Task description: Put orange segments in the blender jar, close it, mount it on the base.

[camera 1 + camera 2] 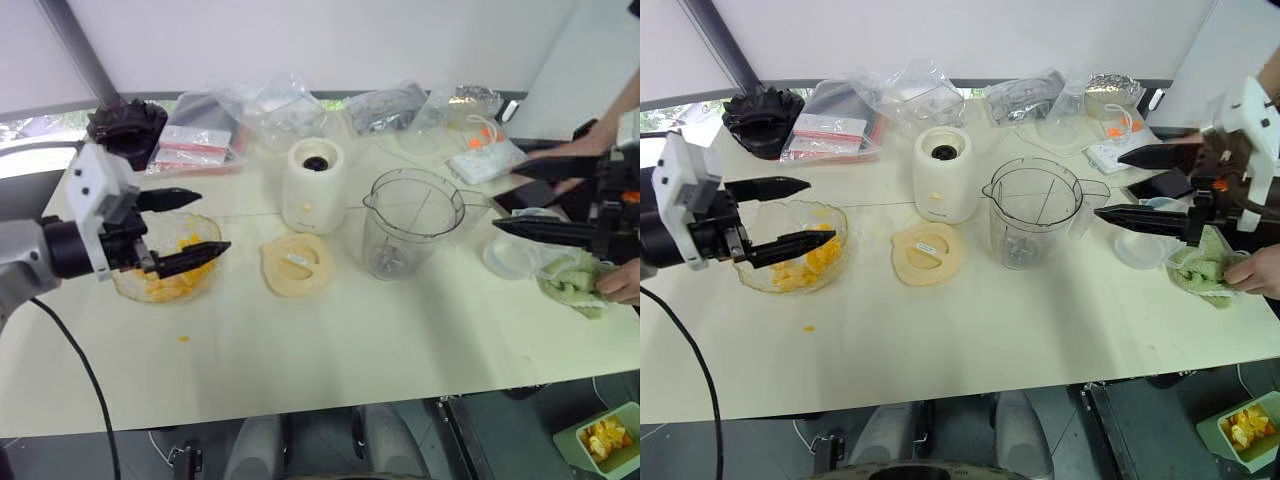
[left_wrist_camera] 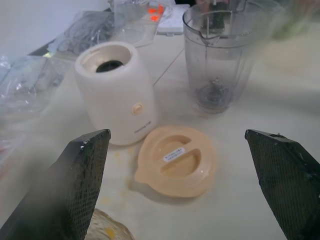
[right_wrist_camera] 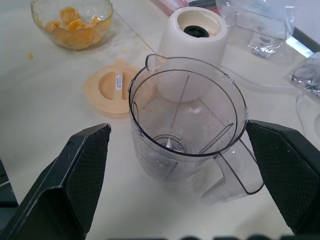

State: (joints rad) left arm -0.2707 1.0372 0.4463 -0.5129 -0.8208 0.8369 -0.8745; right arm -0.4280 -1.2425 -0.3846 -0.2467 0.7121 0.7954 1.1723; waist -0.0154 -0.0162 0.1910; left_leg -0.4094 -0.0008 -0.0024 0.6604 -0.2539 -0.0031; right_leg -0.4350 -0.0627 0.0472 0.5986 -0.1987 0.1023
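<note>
Orange segments wait in the bowl; jar and base stand apart on the desk.

The orange segments [image 1: 805, 262] lie in a glass bowl [image 1: 753, 275], one stray bit apparently beside it. The empty blender jar [image 1: 1034, 212] stands between the base [image 1: 944, 174] and right end effector [image 1: 1148, 186]; the lid [image 1: 926, 253] lies flat nearby. The left end effector [image 1: 790, 216] hovers over the bowl. Both are spread wide, empty.

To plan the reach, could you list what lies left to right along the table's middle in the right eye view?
Glass bowl of orange segments → lid → blender jar → green cloth.
</note>
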